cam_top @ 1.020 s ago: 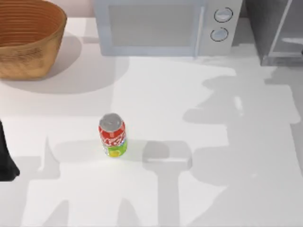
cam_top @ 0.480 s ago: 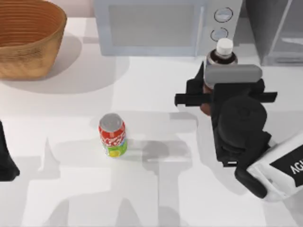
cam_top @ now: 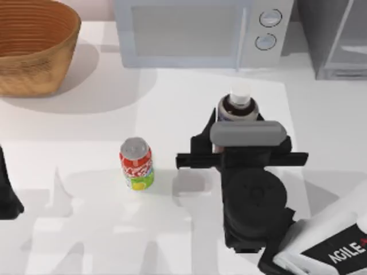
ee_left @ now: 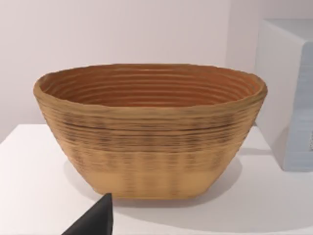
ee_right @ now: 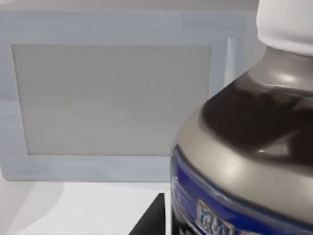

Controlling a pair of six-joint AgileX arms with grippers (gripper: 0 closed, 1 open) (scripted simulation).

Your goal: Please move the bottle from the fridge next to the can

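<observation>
The brown bottle point(cam_top: 237, 106) with a white cap is held upright just above the table's middle right, and my right gripper point(cam_top: 234, 127) is shut on its body from the front. In the right wrist view the bottle point(ee_right: 244, 142) looms close, with its blue label band at the picture's lower edge. The red-green can point(cam_top: 136, 163) stands on the table to the bottle's left, a clear gap between them. At the back right corner is the grey fridge point(cam_top: 338, 35). My left arm point(cam_top: 7, 197) stays parked at the table's left edge.
A white microwave point(cam_top: 195, 31) with two knobs lines the back edge, also seen past the bottle as the microwave point(ee_right: 112, 98). A woven basket point(cam_top: 34, 46) fills the back left corner, and the same basket point(ee_left: 151, 127) is in the left wrist view.
My right arm came into view with the bottle and carried it left and toward the front, away from the fridge and closer to the can. The can and left arm stayed put.
</observation>
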